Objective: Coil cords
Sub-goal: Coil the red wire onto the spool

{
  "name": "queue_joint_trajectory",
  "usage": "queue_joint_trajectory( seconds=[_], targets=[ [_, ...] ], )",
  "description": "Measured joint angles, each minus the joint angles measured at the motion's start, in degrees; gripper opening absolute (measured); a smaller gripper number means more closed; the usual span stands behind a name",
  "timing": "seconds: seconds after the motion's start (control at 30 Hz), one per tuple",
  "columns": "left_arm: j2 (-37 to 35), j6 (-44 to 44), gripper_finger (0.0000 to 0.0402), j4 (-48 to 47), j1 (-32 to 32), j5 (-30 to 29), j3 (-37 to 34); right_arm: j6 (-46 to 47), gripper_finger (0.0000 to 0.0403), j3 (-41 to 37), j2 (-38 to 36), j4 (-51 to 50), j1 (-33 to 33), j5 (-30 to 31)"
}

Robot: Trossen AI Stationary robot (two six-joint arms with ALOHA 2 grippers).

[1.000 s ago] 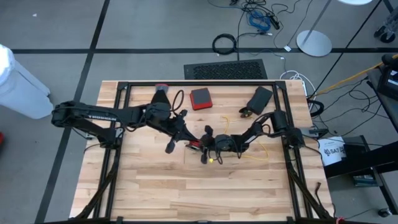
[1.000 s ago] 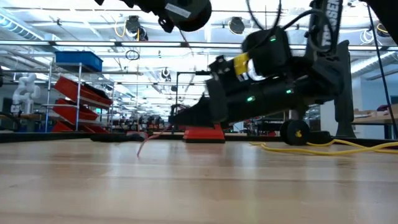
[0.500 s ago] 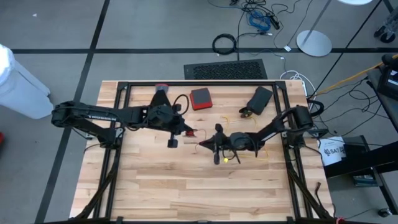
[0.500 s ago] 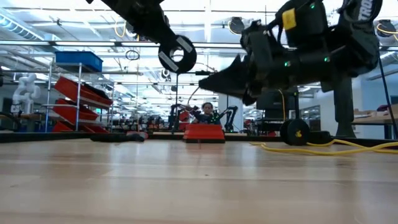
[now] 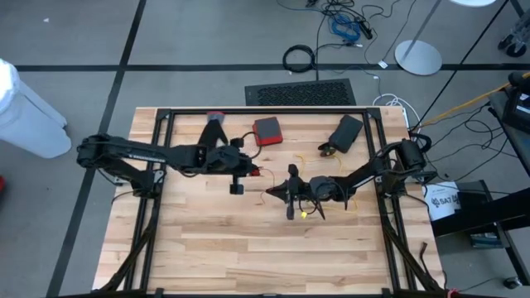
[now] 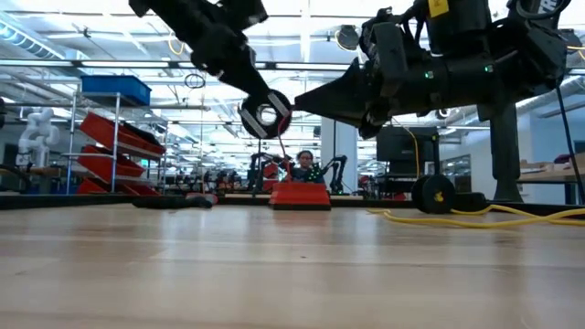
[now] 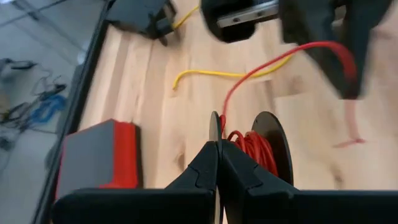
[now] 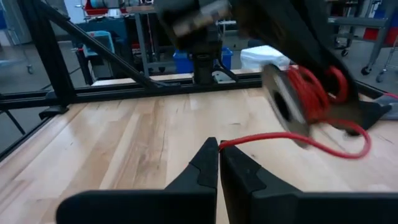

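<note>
Nearest the front of the table point(image 5: 248, 248), the right pincer point(image 5: 270, 191) hangs a little above the wood near the middle, its jaws pressed together on the free end of a thin red cord point(image 8: 292, 139); in the right wrist view the cord leaves the closed fingertips point(image 8: 211, 155) and runs in a loose curve toward the other arm. On that arm, a yellow tag point(image 5: 308, 212) shows as a small bright spot in the high view, and a yellow cord lies slack on the table toward the right side point(image 6: 475, 217).

A little farther back, the left pincer point(image 5: 251, 173) is also shut, gripping the rim of a small black spool point(image 7: 267, 140) wound with the same red cord point(image 7: 249, 146). In the low view the spool point(image 6: 265, 115) hangs well clear of the table, close to the tip of the right arm, with the red strand slanting down from it.

Farther back on the table lie a red and black box point(image 5: 267, 130) and a dark flat case point(image 5: 345, 131). Beyond the table's far edge a thick black cable ring point(image 5: 299, 59) lies on the floor
</note>
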Motion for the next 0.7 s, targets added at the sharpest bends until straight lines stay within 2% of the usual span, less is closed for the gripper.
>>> queue_joint_trajectory(
  seconds=[0.3, 0.4, 0.53, 0.7],
  targets=[
    [6.7, 1.5, 0.0008, 10.8, -1.7, -6.0, 0.0, -1.7, 0.0, 2.4, 0.0, -0.2, 0.8, 0.4],
    [8.3, 1.5, 0.0008, 13.7, -2.1, -6.8, 0.0, -2.6, 0.0, 3.1, 0.0, -0.6, 1.4, 2.4],
    [10.3, 1.5, 0.0008, 18.8, -3.2, -11.4, 0.0, -3.4, 0.0, 3.5, 0.0, -0.6, 2.2, 6.5],
    [11.9, 1.4, 0.0008, 24.2, -4.2, -11.9, 0.0, -4.1, 0.0, 3.6, 0.0, -0.6, 2.9, 11.5]
  ],
)
